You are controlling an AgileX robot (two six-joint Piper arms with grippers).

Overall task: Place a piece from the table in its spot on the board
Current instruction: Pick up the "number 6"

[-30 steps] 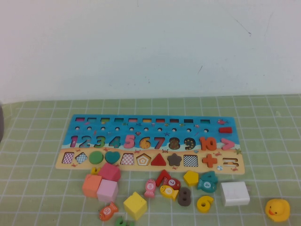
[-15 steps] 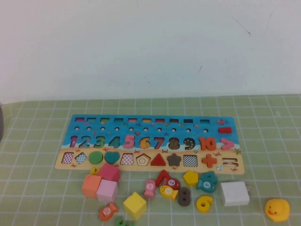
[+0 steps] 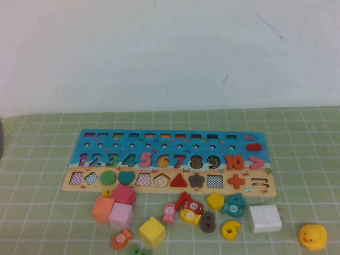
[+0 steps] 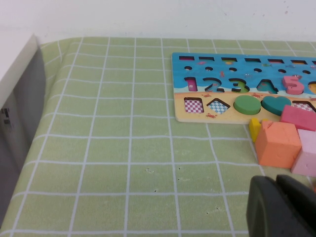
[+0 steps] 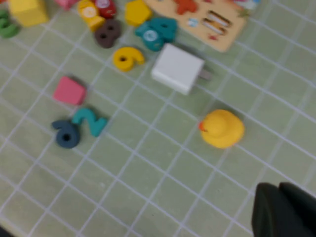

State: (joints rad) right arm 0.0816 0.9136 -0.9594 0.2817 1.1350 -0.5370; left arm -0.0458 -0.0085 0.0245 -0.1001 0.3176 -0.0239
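Small flat yellow wooden numeral 6 point(image 3: 231, 229) lay on green checked cloth point(image 3: 48, 212), just beside white charger block point(image 3: 265, 218), near long blue sea-themed puzzle board point(image 3: 170, 142). Left gripper point(image 4: 284, 207) and right gripper point(image 5: 284, 210) hovered over cloth, empty; opening: cannot tell.

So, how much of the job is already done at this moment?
Nothing is done yet. The yellow 6 lies loose on the table, near the white charger, and the 6 cut-out on the board looks unfilled. Nothing is in hand: neither arm shows in the high view; the left gripper and right gripper carry nothing at their wrist views' edges. Left: grasp the piece and seat it.
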